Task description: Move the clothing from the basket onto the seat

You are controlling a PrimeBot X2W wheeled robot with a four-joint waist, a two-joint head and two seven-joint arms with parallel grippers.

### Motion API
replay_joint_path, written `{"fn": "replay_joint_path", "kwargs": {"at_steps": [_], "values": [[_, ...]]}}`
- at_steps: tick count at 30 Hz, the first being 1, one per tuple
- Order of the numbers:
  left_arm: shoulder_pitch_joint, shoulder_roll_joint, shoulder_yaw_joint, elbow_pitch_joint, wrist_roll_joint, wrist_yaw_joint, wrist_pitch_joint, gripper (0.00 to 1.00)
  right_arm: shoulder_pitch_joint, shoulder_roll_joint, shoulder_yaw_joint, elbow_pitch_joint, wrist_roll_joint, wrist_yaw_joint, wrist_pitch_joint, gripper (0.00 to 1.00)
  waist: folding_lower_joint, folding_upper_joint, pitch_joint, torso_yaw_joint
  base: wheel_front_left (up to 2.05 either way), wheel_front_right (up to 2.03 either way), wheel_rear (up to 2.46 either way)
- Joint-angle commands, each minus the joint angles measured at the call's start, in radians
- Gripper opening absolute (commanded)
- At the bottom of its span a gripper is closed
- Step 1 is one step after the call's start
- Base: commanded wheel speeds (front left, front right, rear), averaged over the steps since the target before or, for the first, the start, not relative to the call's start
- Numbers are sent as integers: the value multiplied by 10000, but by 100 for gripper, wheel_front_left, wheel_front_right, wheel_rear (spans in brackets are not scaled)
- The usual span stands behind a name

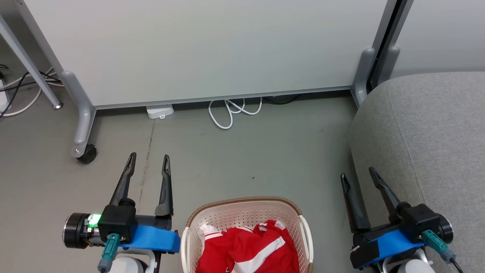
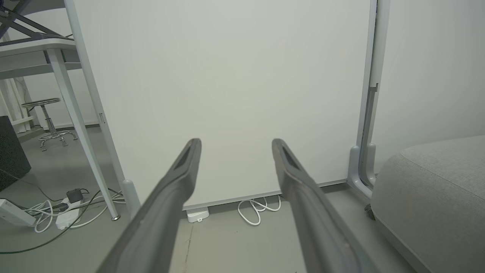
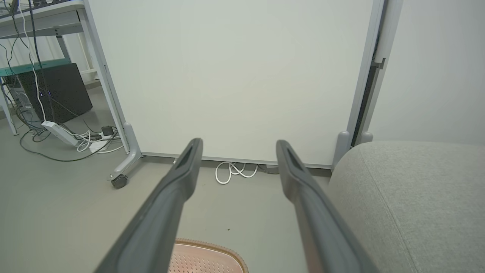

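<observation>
Floor: smooth grey floor across the middle of the frame. A pale grey wheeled partition panel runs along the top, with a coiled white cable at its foot.
Left gripper: at the lower left of the head view, the left gripper hangs over the floor, its two long dark fingers spread wide and holding nothing.
Basket: cream-white perforated plastic basket with a brown woven-look rim, at bottom centre between the two grippers.
Clothing: bright red clothing with white stripes, crumpled inside the basket.
Right gripper: at the lower right, the right gripper has its fingers spread wide and empty, just beside the seat's near edge.
Seat: large light grey fabric-upholstered seat with a rounded corner, along the right edge, apart from the basket.
</observation>
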Motion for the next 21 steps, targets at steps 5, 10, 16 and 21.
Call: {"fn": "replay_joint_path", "kwargs": {"at_steps": [5, 10, 16, 21], "values": [[-132, 9, 23, 18, -13, -37, -45, 100, -98, -59, -11, 39, -74, 22, -63, 100, 0, 0, 18, 12, 0, 0, 0], [-226, -4, -98, 99, -3, -192, -42, 100, -161, -59, -8, 42, -114, 22, -63, 100, 0, 0, 87, -21, 0, 0, 0], [-631, 154, -541, 475, 172, -616, -37, 100, -312, -56, -76, -15, -146, 22, -61, 100, 0, 0, 349, -187, 0, 0, 0], [-1224, 334, -1010, 925, 262, -879, -37, 100, -521, -56, -93, -107, -169, 22, -61, 100, 0, 0, 783, -414, 0, 0, 0]]}}
